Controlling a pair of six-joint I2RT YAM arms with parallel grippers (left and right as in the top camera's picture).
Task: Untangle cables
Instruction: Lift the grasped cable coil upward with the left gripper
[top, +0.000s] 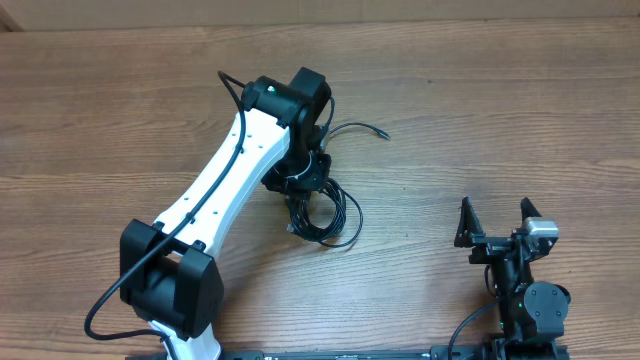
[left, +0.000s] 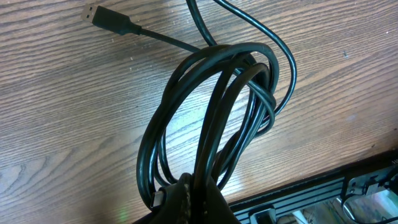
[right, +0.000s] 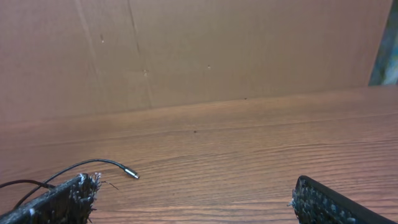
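Note:
The cables (top: 338, 215) hang as a bundle of black loops from my left gripper, above the middle of the table. My left gripper (top: 300, 192) is over the bundle's left side. In the left wrist view the looped cables (left: 186, 106) run down into my left gripper (left: 200, 190), which is shut on a few strands. A USB plug (left: 102, 18) lies flat on the wood beyond the loops. One thin cable end (top: 378, 131) trails right of the bundle and shows as a small metal plug (right: 129, 173). My right gripper (top: 496, 218) stands open and empty at the front right, far from the bundle.
The wooden table (top: 500, 110) extends all round. A brown cardboard wall (right: 199, 50) stands behind its far edge. A black metal rail (left: 311, 193) runs along the front edge near the arm bases.

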